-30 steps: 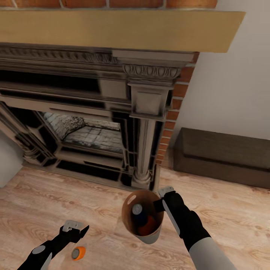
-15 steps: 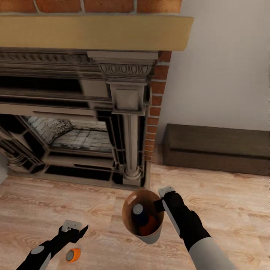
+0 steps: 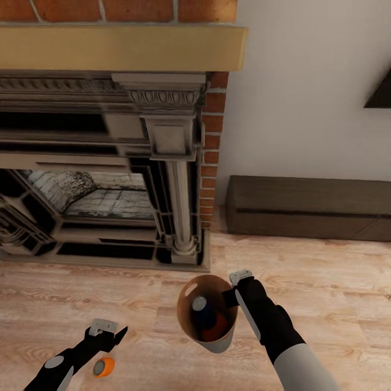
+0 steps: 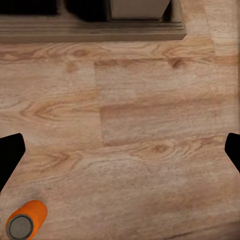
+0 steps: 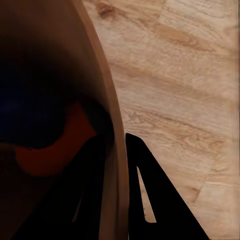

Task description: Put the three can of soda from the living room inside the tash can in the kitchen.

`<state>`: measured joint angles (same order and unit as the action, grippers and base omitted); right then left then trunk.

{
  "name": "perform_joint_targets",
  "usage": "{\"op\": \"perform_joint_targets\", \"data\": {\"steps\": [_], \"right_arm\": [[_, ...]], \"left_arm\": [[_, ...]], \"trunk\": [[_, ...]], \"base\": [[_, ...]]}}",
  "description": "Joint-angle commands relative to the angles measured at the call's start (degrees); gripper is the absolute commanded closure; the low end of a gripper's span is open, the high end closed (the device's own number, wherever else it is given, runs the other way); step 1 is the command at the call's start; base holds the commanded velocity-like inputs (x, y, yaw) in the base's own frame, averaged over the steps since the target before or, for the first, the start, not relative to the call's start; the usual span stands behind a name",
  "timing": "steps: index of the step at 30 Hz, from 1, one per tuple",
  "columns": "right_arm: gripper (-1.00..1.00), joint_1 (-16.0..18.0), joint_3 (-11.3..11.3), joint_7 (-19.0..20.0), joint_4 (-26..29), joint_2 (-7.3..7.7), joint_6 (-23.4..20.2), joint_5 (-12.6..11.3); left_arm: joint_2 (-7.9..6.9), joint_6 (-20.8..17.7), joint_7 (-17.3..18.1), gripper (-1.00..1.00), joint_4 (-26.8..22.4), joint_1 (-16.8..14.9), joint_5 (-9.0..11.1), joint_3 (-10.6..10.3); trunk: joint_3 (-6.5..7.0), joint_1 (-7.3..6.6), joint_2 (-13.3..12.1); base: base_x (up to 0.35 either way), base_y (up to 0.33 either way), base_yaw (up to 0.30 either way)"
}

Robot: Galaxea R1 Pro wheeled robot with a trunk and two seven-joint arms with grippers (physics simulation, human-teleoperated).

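Note:
My right gripper (image 3: 231, 291) is shut on the rim of the tash can (image 3: 209, 339), a tapered bin, brown inside and pale outside, held above the wood floor. A dark blue can of soda (image 3: 201, 305) and an orange one (image 3: 219, 324) lie inside it. In the right wrist view one finger sits inside the bin wall (image 5: 107, 100) and one outside, with the orange can (image 5: 52, 147) below. A second orange can of soda (image 3: 103, 366) lies on the floor just beneath my left gripper (image 3: 111, 330), which hangs open and empty. That can (image 4: 24, 221) is also in the left wrist view.
A red brick fireplace (image 3: 103, 163) with a carved grey surround and wooden mantel stands ahead on the left. A dark low box (image 3: 309, 214) lies against the white wall on the right. Wood floor (image 3: 326, 282) stretches around both arms.
The whole picture has slid left, so the camera has turned right; more wall and the dark box show. Both grippers keep their pose, and the bin stays held.

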<state>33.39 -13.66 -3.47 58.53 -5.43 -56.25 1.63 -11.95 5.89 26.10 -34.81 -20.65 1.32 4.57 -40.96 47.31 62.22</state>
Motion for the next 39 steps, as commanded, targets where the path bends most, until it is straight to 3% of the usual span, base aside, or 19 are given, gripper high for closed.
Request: {"op": "perform_joint_targets", "data": {"steps": [1,14,19,28,30,32,39], "right_arm": [[1.0,0.01,-0.02,0.21,0.0,-0.02,0.08,-1.55],[1.0,0.01,-0.04,0.21,0.0,-0.02,0.08,-1.55],[1.0,0.01,-0.05,0.21,0.0,-0.02,0.08,-1.55],[1.0,0.05,0.07,0.21,0.1,-0.02,0.05,-1.55],[1.0,0.07,0.1,0.21,0.88,0.03,-0.05,-1.55],[1.0,0.1,0.11,0.2,5.17,0.31,-0.39,-1.49],[1.0,0.1,0.12,0.21,11.64,1.77,-1.32,-1.54]], "left_arm": [[0.0,0.0,0.0,-1.0,0.01,0.0,0.0,0.0],[-0.29,0.03,0.0,-1.0,0.01,0.0,0.06,0.0],[-1.07,0.0,0.1,-1.0,0.01,0.0,0.15,0.0],[-1.2,0.91,-0.19,-1.0,0.01,0.0,0.05,-0.05],[-1.19,2.48,-0.31,-1.0,0.12,0.0,0.02,-0.04],[-1.18,4.0,-0.42,-1.0,1.05,0.0,0.06,-0.18],[-1.14,4.68,-0.55,-1.0,1.62,0.0,0.01,-0.24]], "trunk": [[0.03,0.0,0.0],[0.1,0.0,0.0],[0.23,0.0,0.0],[0.44,0.0,0.0],[0.44,0.0,0.0],[0.45,0.0,0.0],[0.45,0.0,0.0]], "base": [[-0.001,0.209,-0.118],[-0.015,0.148,-0.027],[-0.185,0.189,-0.163],[-0.051,0.046,-0.138],[-0.003,0.003,-0.015],[-0.001,0.001,-0.007],[0.0,0.0,-0.001]]}}
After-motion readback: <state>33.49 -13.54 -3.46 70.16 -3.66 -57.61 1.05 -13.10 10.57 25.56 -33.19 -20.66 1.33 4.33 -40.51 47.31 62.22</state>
